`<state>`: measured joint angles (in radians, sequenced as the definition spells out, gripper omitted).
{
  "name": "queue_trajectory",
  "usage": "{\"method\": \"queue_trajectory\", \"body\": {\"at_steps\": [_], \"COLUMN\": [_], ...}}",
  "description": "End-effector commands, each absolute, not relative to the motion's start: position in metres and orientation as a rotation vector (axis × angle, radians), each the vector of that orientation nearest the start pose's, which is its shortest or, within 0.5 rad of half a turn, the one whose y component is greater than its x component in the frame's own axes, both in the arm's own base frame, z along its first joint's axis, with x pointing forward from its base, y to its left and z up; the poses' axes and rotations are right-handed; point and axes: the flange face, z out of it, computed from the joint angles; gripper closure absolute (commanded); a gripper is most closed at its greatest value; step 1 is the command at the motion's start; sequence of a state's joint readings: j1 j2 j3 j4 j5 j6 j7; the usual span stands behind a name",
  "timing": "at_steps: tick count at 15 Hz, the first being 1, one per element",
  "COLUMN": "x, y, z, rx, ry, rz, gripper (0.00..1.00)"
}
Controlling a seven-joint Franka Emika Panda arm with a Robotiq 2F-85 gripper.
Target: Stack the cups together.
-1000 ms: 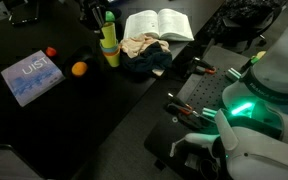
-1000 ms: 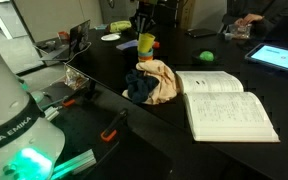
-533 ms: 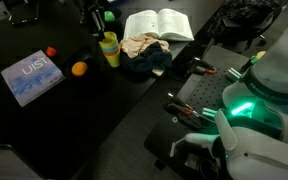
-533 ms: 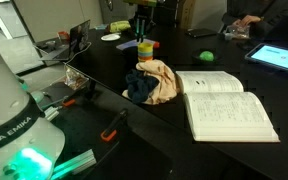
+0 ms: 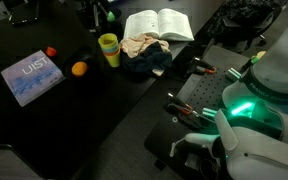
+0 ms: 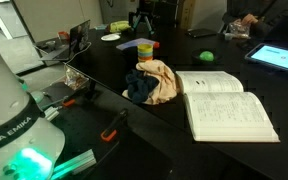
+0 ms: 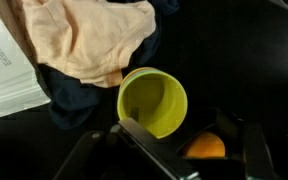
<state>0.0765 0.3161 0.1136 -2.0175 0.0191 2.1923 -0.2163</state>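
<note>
A yellow-green cup (image 5: 108, 48) stands upright on the dark table beside the cloth; in the exterior views it looks like the top of a low stack of nested cups in different colours. From the wrist view I look down into its empty inside (image 7: 152, 100). My gripper (image 5: 102, 14) hangs just above it, dark against the background (image 6: 142, 20). Its jaws stand apart and open (image 7: 199, 152), with the cup outside one finger (image 7: 144, 148) and nothing held.
An orange (image 5: 79, 69) lies near the cup and shows between my fingers (image 7: 206, 147). A beige and dark blue cloth (image 5: 144, 52) is bunched next to the cup. An open book (image 5: 159, 24), a blue book (image 5: 32, 77) and a small red object (image 5: 51, 52) lie around.
A second ago the gripper held a cup raised over the standing one, making a tall stack. That cup has dropped in, the jaws have opened and the gripper has stayed at about the same height.
</note>
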Motion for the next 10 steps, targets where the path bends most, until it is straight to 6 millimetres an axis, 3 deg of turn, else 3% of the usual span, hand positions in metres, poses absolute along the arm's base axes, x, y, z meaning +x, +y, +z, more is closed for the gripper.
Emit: {"method": "queue_trajectory", "body": {"at_steps": [1,7,8,10], "x": [0.559,0.547,0.561,0.556], "y": [0.083,0.032,0.042,0.031], "z": [0.314,0.344,0.329,0.336], "rx": [-3.049,-3.084,-3.068,-3.074], "ry": [-0.52,-0.354,-0.404,-0.375], "rz": [0.259,0.231,0.262,0.248], "gripper": [0.0,0.0,0.0,0.0]}}
